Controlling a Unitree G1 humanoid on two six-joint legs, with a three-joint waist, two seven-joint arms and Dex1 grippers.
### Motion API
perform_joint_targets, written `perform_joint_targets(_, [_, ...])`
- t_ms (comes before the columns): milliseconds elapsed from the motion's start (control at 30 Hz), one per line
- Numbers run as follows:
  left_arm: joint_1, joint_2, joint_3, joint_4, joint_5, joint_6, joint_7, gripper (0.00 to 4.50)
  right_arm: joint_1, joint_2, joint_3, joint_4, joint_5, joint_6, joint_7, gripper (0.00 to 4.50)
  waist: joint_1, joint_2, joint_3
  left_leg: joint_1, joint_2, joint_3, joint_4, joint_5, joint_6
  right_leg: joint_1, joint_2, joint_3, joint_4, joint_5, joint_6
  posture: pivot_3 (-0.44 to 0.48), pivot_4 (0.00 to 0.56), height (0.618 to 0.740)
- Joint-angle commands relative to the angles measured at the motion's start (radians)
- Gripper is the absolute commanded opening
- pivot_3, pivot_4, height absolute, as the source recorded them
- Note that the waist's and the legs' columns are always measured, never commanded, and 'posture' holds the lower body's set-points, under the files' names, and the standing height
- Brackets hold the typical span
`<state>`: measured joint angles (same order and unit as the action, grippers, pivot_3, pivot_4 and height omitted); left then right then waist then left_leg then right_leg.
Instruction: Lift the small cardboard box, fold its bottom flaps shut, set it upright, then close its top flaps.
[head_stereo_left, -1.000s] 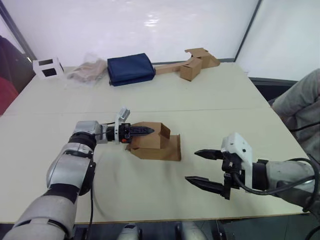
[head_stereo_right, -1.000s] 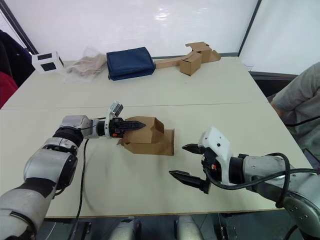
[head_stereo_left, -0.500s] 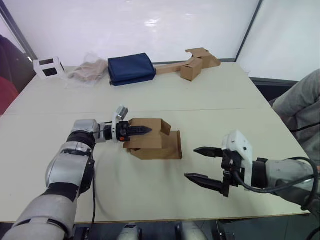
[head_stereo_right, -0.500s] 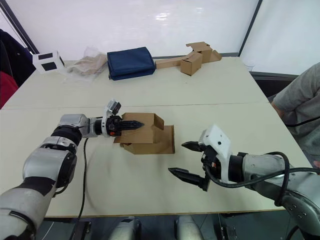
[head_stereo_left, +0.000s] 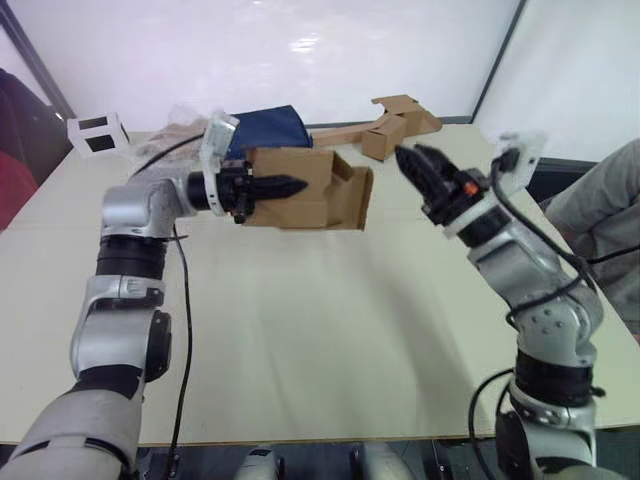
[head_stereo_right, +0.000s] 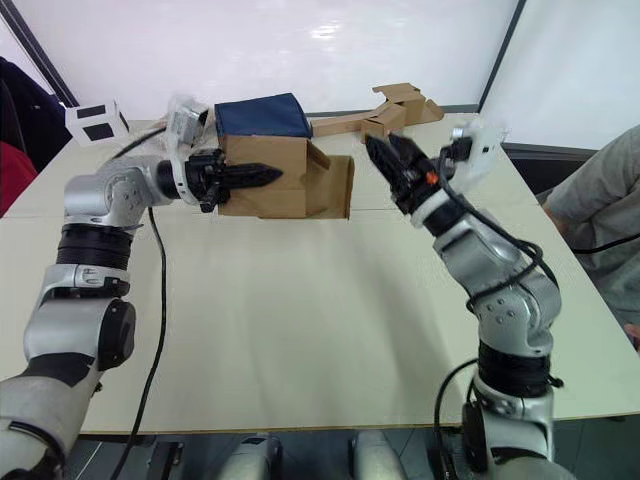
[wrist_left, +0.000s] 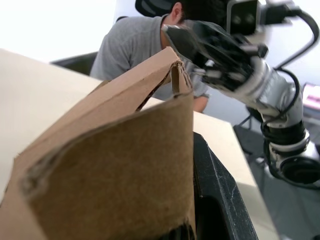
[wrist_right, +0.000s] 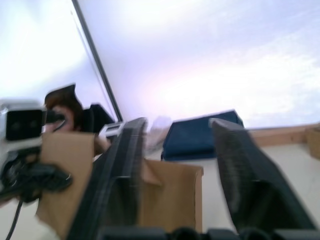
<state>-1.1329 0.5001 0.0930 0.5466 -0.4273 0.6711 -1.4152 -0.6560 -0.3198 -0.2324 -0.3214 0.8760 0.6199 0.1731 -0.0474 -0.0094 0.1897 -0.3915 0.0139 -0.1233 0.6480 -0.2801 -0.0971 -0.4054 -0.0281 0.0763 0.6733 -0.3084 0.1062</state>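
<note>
Since a second ago we have carried the small cardboard box (head_stereo_left: 300, 188) from low on the surface (head_stereo_left: 330, 330) to well above it, and our right end effector (head_stereo_left: 418, 170) has risen from near the front edge to just beside the box's open end.

We judge the lift done; folding the bottom flaps, setting the box upright and closing the top flaps are all left.

Our left end effector (head_stereo_right: 255, 176) is clamped on the box's near wall, one black finger lying along the outside. Our right end effector is half shut and closing, holding nothing, its fingers pointing at the flaps (head_stereo_right: 335, 186) that hang loose at the box's right end. We cannot tell whether those are the bottom or the top flaps.

We see plain brown corrugated card, unmarked, lying on its side in the air, its walls slightly skewed rather than square. In the left wrist view the card's torn, rough edge (wrist_left: 107, 130) shows.
</note>
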Motion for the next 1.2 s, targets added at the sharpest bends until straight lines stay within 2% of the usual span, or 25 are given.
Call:
perform_joint_targets(33, [-0.039,-0.003,0.037,-0.043,-0.043,-0.003,0.054,0.00,-0.063,0.045,0.047,0.056,-0.029,-0.073,0.088,0.20,-0.004,0.000,0.000,0.000,0.000,0.000,0.000,0.000,0.001,0.000,0.000,0.000,0.000,0.000,0.000,0.000,0.150,0.740])
perform_joint_targets(67, [-0.032,-0.002,0.034,-0.057,-0.048,-0.002,0.055,0.00,-0.069,0.053,0.059,0.077,-0.046,-0.085,0.103,0.04,-0.008,0.000,0.000,0.000,0.000,0.000,0.000,0.000,0.001,0.000,0.000,0.000,0.000,0.000,0.000,0.000,0.150,0.740])
perform_joint_targets(267, [-0.010,0.015,0.034,-0.096,-0.073,0.006,0.076,0.00,-0.074,0.066,0.105,0.118,-0.105,-0.102,0.159,0.04,-0.024,0.000,0.000,0.000,0.000,0.000,0.000,0.000,-0.001,0.000,0.000,0.000,0.000,0.000,0.000,0.000,0.150,0.740])
perform_joint_targets(633, [0.017,0.031,0.016,-0.168,-0.108,0.041,0.084,0.00,-0.079,0.104,0.151,0.141,-0.128,-0.086,0.231,0.04,-0.025,0.000,0.000,0.000,0.000,0.000,0.000,0.000,-0.001,-0.001,0.000,0.000,0.001,0.000,0.000,0.000,0.150,0.740])
perform_joint_targets(1200, [0.032,0.045,-0.017,-0.232,-0.158,0.100,0.050,0.00,-0.106,0.163,0.179,0.160,-0.160,-0.092,0.269,0.04,-0.025,0.000,0.000,0.000,0.000,0.000,0.000,0.000,-0.001,-0.001,0.000,0.000,0.001,0.000,0.000,0.000,0.150,0.740])
